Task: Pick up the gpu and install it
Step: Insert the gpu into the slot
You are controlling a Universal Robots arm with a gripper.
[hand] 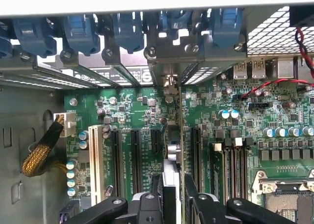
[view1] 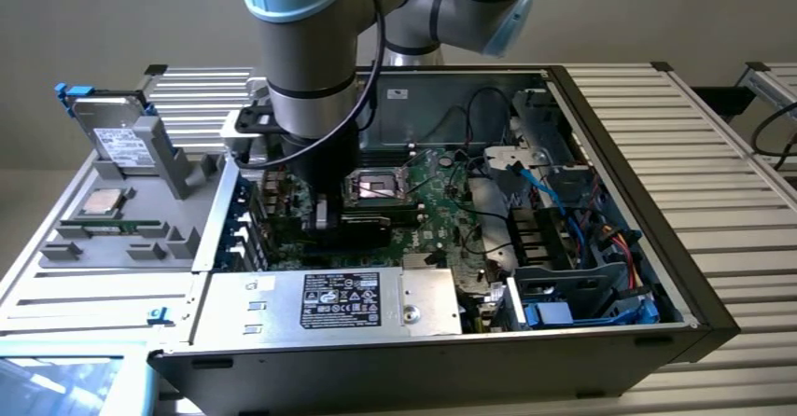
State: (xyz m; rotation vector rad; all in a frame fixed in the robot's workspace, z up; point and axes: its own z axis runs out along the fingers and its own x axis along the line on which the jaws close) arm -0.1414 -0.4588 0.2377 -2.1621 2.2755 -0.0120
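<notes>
One gpu [hand: 172,150] edge-on, clamped between pincer [hand: 172,197] fingers

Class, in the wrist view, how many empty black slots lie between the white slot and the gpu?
3. First long black slot beside the white slot, second long black slot next, short black slot nearest the gpu; none looks hidden.

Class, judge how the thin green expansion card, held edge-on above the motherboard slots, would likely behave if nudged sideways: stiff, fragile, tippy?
Probably stiff: the thin green expansion card runs straight from the gripper, no sag. Likely fragile: a thin board with small parts. Probably tippy if released, since it stands on its narrow edge.
</notes>
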